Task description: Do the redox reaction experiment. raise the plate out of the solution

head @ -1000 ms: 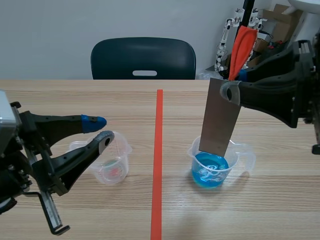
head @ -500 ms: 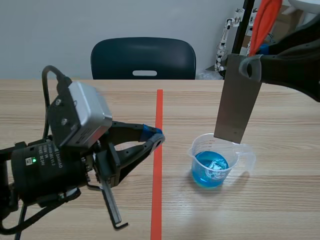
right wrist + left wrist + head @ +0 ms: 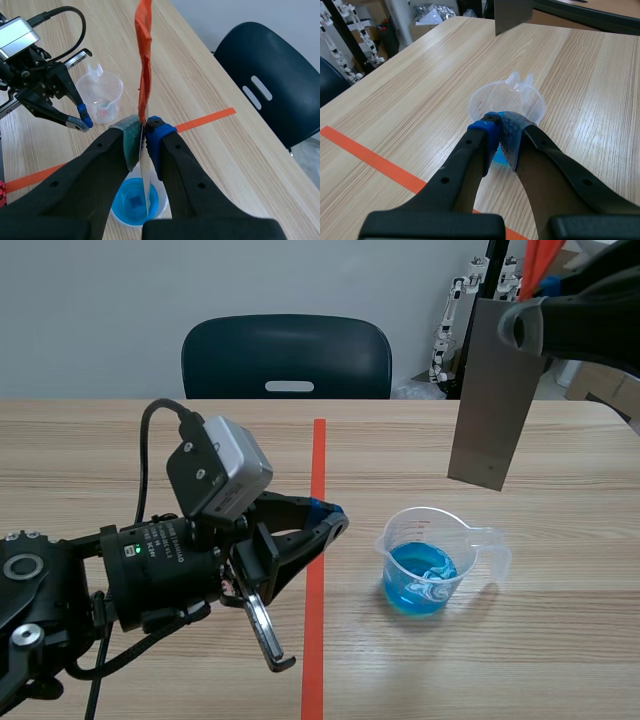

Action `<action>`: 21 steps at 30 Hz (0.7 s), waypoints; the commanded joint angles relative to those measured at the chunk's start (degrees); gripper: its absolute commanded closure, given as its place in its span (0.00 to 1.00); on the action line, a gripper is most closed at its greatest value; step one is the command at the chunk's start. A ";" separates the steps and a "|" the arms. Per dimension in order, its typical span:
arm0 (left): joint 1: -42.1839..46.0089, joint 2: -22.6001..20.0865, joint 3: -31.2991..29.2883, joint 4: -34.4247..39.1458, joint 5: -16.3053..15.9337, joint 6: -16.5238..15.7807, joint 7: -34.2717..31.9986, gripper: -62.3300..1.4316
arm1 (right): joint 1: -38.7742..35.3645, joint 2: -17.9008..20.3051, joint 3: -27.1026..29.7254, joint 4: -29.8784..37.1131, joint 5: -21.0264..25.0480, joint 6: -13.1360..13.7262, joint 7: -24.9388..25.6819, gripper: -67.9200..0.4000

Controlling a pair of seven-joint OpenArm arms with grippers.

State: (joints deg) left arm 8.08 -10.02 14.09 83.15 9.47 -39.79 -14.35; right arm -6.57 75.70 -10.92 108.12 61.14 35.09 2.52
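A grey metal plate (image 3: 490,390) hangs upright, its lower edge a little above the rim of a clear beaker (image 3: 432,558) of blue solution, clear of the liquid. My right gripper (image 3: 520,325) is shut on the plate's top corner, where an orange-red strip (image 3: 144,50) is attached. From the right wrist the plate (image 3: 146,175) shows edge-on between the pads of that gripper (image 3: 145,132), with the blue beaker (image 3: 140,202) straight below. My left gripper (image 3: 335,520) is shut on nothing by the red line, left of the beaker. In its own view the left gripper (image 3: 497,131) points at the beaker (image 3: 507,100).
A second clear beaker (image 3: 102,95) with a reddish trace inside stands behind the left arm, hidden in the scene view. A dark chair (image 3: 287,358) stands at the table's far edge. An orange-red tape line (image 3: 318,460) runs down the table's middle.
The right gripper lifted the plate up and to the right, out of the blue beaker. The left arm swung right to the red line and now hides the second beaker.
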 commanded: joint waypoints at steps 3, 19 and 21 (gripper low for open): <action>-0.72 0.04 0.15 0.79 -0.94 -0.09 -0.83 0.92 | 0.70 0.28 0.90 0.31 1.07 0.00 -0.28 0.99; -3.72 0.76 0.59 0.79 -0.90 -0.09 -1.27 0.91 | 0.70 0.26 0.90 0.31 1.05 0.02 -0.92 0.99; -4.15 0.76 1.29 0.79 -0.87 -0.09 -1.22 0.91 | 0.70 0.24 0.90 0.31 1.05 0.02 -0.92 0.99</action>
State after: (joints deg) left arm 4.32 -9.67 14.63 82.61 9.37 -39.79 -14.90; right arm -6.57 75.68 -10.87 108.12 61.14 35.33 0.75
